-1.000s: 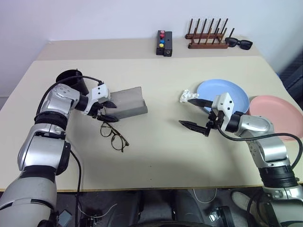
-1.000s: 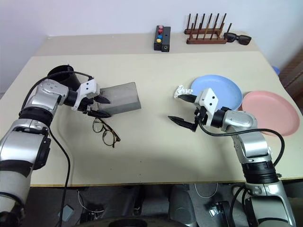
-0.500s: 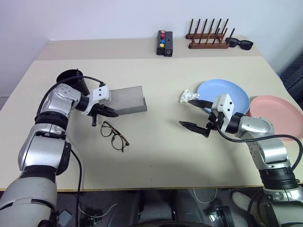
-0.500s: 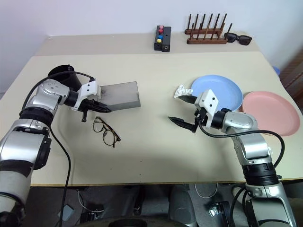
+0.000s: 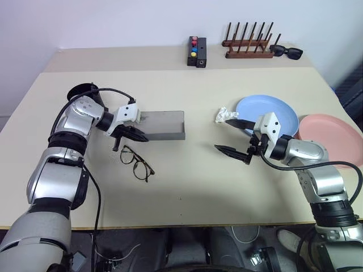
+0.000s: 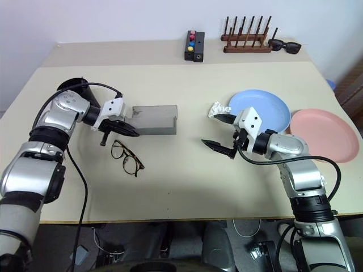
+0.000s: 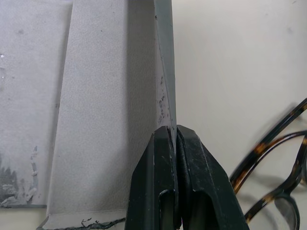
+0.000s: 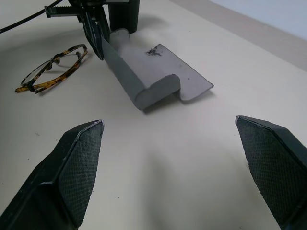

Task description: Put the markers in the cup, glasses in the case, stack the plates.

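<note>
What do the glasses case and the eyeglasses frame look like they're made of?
The glasses case looks like stiff grey felt or felt-covered board: matte, slightly fuzzy, with a thin flap edge. The eyeglasses have a glossy mottled amber-and-brown frame, probably tortoiseshell-pattern plastic, though the thin temples could be metal.

Matt grey felt-like case (image 7: 110,120); tortoiseshell plastic glasses (image 5: 136,162).
</note>
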Robot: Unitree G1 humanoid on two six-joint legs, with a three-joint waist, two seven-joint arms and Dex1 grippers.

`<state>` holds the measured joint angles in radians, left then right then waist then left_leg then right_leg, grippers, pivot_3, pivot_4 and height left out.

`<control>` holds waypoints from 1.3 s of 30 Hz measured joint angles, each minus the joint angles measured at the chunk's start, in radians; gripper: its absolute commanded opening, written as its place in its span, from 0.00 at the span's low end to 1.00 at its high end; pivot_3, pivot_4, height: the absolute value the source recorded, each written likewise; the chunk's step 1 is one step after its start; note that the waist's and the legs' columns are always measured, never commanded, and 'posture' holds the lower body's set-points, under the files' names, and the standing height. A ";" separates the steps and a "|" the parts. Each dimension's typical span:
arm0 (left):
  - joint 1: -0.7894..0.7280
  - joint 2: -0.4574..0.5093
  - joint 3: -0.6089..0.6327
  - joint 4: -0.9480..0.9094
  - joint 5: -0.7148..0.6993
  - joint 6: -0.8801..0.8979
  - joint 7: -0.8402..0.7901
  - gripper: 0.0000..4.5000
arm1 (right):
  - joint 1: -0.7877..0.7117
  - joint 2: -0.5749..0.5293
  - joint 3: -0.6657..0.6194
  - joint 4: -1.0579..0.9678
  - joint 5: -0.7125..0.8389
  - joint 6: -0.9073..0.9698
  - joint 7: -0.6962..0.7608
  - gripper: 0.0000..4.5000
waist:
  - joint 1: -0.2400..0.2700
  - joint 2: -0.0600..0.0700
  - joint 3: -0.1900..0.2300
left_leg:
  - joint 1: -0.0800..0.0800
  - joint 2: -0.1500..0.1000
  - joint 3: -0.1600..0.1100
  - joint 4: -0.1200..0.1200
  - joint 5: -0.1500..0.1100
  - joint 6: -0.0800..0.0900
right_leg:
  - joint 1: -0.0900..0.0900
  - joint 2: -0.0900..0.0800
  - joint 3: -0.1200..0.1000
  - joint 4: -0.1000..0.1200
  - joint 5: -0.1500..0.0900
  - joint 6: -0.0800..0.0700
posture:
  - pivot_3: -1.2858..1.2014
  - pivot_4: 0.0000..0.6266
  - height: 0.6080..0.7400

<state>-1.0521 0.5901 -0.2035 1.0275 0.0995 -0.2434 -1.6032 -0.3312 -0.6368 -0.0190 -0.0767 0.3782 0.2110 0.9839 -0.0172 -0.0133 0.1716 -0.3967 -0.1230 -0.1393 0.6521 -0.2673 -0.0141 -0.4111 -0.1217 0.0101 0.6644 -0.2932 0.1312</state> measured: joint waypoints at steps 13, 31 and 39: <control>0.113 0.058 -0.065 -0.183 -0.090 0.061 -0.008 0.01 | -0.023 0.009 0.002 0.000 -0.001 0.009 -0.017 1.00 | -0.001 0.000 0.000 | 0.000 0.000 0.000 0.000 0.000 0.000 | 0.000 0.000 0.000 0.000 0.000 0.000 | 0.52 0.24 1.00; 0.267 0.089 -0.073 -0.497 -0.143 0.274 0.038 0.01 | -0.023 0.015 0.003 0.007 -0.001 -0.004 -0.002 1.00 | 0.001 0.000 0.000 | 0.000 0.000 0.000 0.000 0.000 0.000 | 0.000 0.000 0.001 0.000 0.000 0.000 | 0.52 0.24 1.00; 0.275 0.098 -0.073 -0.521 -0.143 0.303 0.063 0.01 | -0.024 0.021 0.003 0.024 -0.002 -0.014 0.005 1.00 | 0.001 0.000 0.000 | 0.000 0.000 0.000 0.001 0.000 0.000 | 0.000 0.000 0.001 0.000 0.000 0.000 | 0.52 0.24 1.00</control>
<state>-0.7775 0.6880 -0.2769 0.5063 -0.0434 0.0598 -1.5400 -0.3548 -0.6157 -0.0161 -0.0527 0.3760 0.1974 0.9892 -0.0161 -0.0132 0.1715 -0.3967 -0.1228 -0.1395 0.6526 -0.2673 -0.0141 -0.4111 -0.1217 0.0107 0.6647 -0.2932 0.1312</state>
